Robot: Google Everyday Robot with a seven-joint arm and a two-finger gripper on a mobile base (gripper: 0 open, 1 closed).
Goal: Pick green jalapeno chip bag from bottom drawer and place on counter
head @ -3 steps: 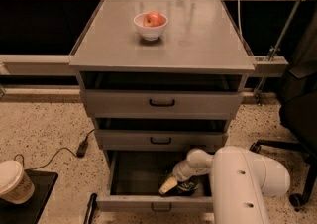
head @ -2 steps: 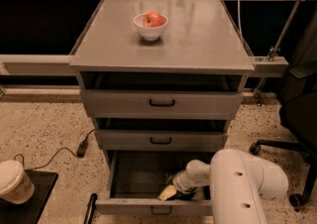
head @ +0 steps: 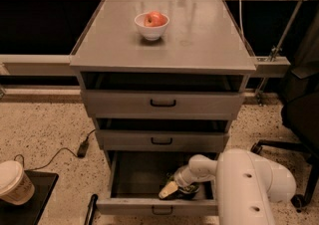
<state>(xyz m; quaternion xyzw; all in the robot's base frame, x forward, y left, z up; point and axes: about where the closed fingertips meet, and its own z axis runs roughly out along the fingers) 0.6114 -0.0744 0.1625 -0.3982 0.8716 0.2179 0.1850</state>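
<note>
The gripper (head: 168,190) was down inside the open bottom drawer (head: 134,176), because the green jalapeno chip bag (head: 189,190) lay there, right beside it. I could not tell if it had hold of the bag. The counter (head: 199,40) was high above it, with a red apple (head: 155,19) in a white bowl (head: 151,31).

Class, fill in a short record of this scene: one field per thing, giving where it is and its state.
counter: carries the bowl
bowl: white, at the counter's back left, holds the apple
apple: red, in the bowl
bottom drawer: pulled open
gripper: down inside the bottom drawer, front right, at the chip bag
chip bag: in the bottom drawer, mostly hidden by the gripper, not yet on the counter
</note>
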